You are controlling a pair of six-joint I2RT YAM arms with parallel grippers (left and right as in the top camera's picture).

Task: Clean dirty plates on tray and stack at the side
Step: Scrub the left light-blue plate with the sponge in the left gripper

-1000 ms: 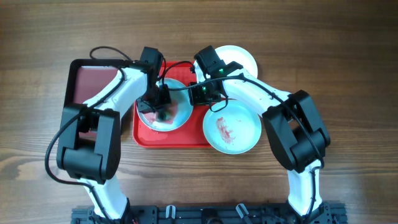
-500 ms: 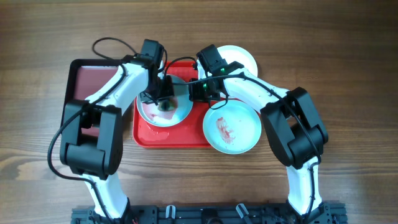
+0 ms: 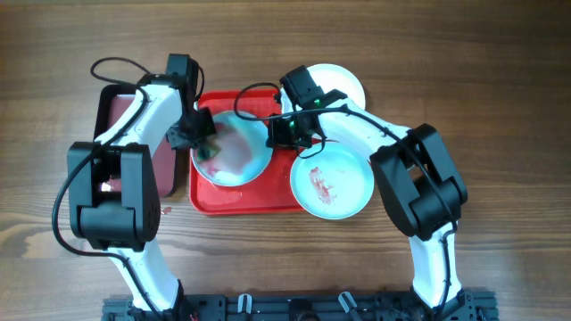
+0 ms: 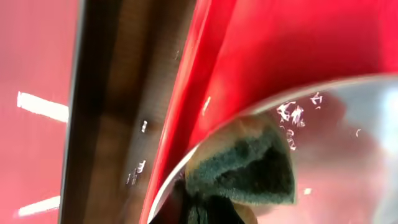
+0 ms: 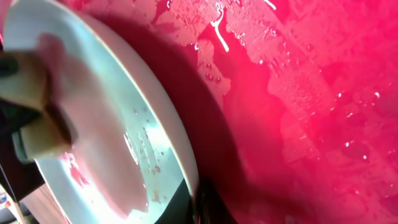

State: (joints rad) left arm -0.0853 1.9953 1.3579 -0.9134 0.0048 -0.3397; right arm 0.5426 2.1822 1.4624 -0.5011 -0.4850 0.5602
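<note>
just off the tray's (image 3: 250,203) near right corner, overlapping its edge, the smeared plate (image 3: 332,183) lies with red sauce on it, unwiped. inside the tray, the pale blue plate (image 3: 234,160) is pinched at its right rim by the right gripper (image 3: 287,135). the left gripper (image 3: 198,135), clamped on a sponge (image 3: 207,148), has swept from the plate's middle to its left edge, leaving a thin pink film, so this one isn't clean yet. beyond the tray's far right corner sits the white plate (image 3: 343,82).

L arm (image 3: 147,116), R arm (image 3: 366,129) crowd tray (image 3: 259,198) — open tabletop (image 3: 500,107) far R.
</note>
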